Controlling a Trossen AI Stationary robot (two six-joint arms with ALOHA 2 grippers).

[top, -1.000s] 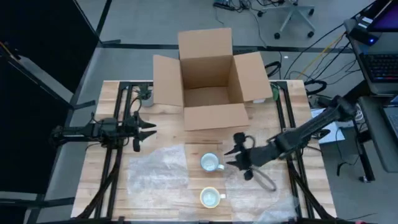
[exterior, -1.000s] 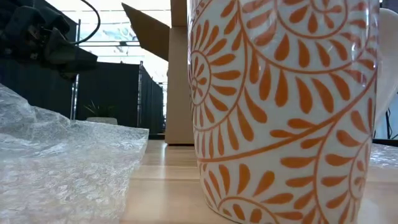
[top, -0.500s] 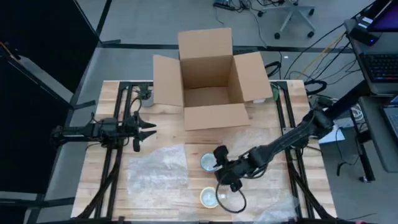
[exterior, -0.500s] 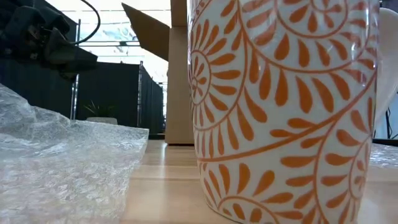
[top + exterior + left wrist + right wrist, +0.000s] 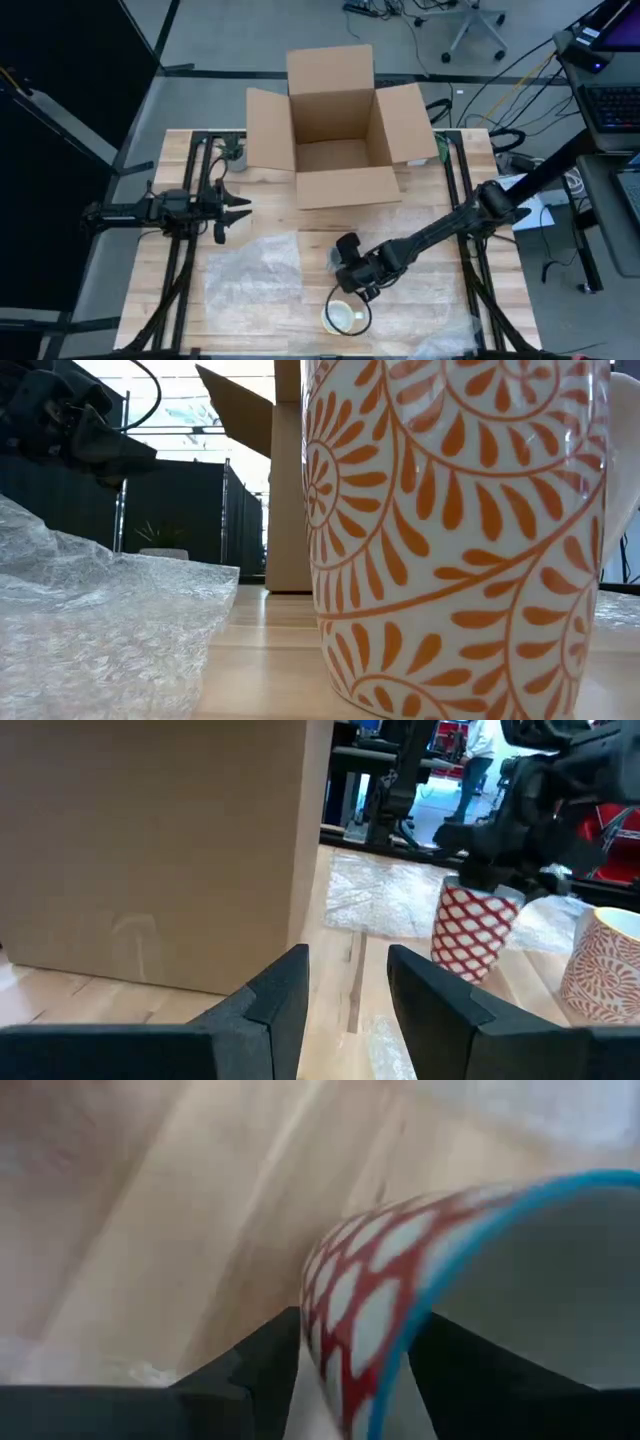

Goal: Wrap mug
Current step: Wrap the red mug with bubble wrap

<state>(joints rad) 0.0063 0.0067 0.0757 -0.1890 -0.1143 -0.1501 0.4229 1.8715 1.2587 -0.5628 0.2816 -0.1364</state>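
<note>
Now the right claw (image 5: 345, 262) has moved onto the red-patterned mug (image 5: 476, 929), fingers straddling its rim.

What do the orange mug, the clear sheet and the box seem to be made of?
The orange mug looks like glazed ceramic: a glossy white surface with a painted leaf pattern. The clear sheet appears to be plastic bubble wrap, translucent, crinkled and full of small cells. The box looks like plain brown cardboard, matte, with folded flaps.

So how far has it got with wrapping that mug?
Nothing looks wrapped yet. The right pincer is at the rim of the red-patterned mug, its fingers straddling it. The bubble wrap lies flat beside it. The orange mug and the left pincer wait.
</note>
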